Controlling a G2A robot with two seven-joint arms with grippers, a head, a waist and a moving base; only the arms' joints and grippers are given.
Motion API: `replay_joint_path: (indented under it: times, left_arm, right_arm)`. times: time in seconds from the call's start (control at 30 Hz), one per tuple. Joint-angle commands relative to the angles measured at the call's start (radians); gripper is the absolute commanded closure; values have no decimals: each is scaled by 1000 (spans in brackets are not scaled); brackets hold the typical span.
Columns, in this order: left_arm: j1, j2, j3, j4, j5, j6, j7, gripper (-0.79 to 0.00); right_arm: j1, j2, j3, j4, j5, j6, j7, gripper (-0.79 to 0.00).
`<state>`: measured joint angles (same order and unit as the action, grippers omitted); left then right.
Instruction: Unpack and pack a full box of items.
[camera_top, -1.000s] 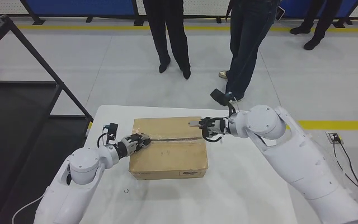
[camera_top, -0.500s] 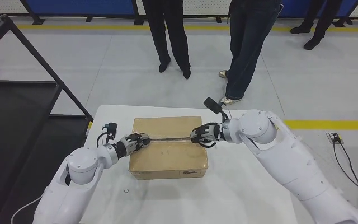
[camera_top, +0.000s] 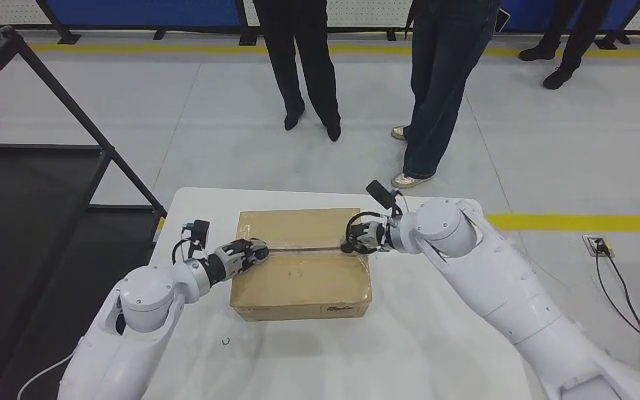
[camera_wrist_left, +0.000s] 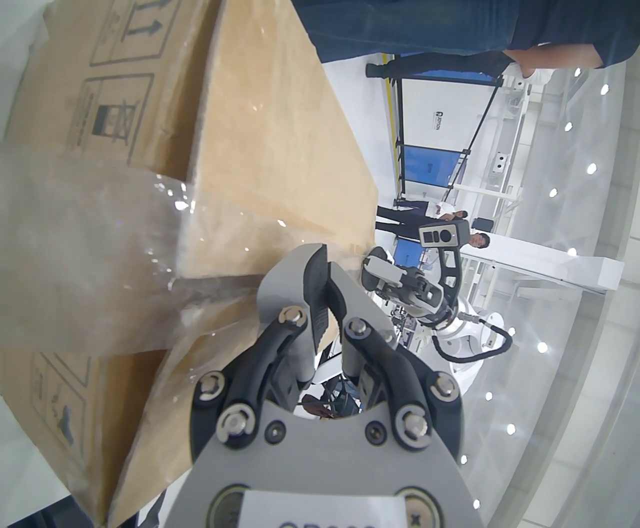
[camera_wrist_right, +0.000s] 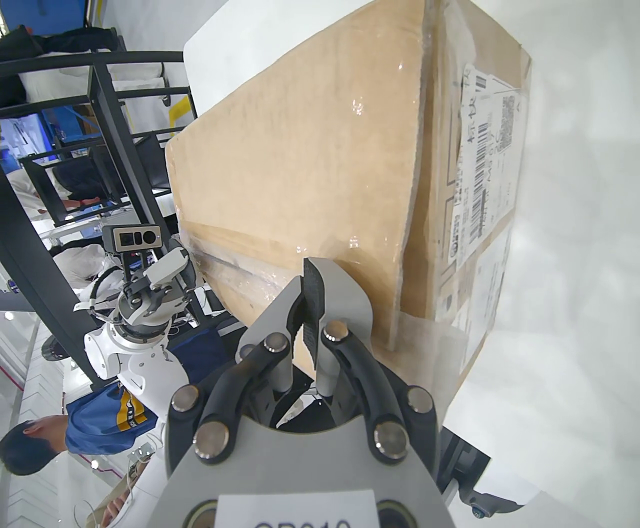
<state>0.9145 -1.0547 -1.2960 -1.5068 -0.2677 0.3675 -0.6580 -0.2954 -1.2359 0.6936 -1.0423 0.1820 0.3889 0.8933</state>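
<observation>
Reading what I can off the cardboard box (camera_top: 300, 275): white shipping label (camera_wrist_right: 482, 165) with barcodes on the end face by the right arm, print too small for me; black handling pictograms (camera_wrist_left: 110, 115) with upward arrows on the opposite end; clear tape (camera_wrist_left: 75, 250) over the top seam and down both ends; box sits closed on the white table (camera_top: 430, 340). Left gripper (camera_wrist_left: 322, 260): fingers pressed together, pinching nothing, tips at the box's top edge beside the tape; right gripper (camera_wrist_right: 310, 272): likewise closed up, empty, tips at the other end of the seam, contact I can't confirm. Small dark ring (camera_top: 226, 341) on the table near the box's front corner; black rack (camera_top: 60, 130) stands off the left arm's side.
</observation>
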Motion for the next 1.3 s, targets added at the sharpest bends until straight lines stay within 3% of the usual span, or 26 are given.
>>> replay_joint_path:
  times: [0.0, 0.67, 1.27]
  left_arm:
    - [4, 0, -1, -4, 0, 0, 1, 0]
    - [56, 8, -57, -41, -22, -11, 21, 0]
    - [118, 24, -192, -19, -90, -32, 37, 0]
  right_arm:
    - [1, -4, -6, 3, -13, -7, -3, 0]
    - [15, -57, -39, 43, -38, -49, -22, 0]
    - [90, -172, -125, 174, 5, -101, -30, 0]
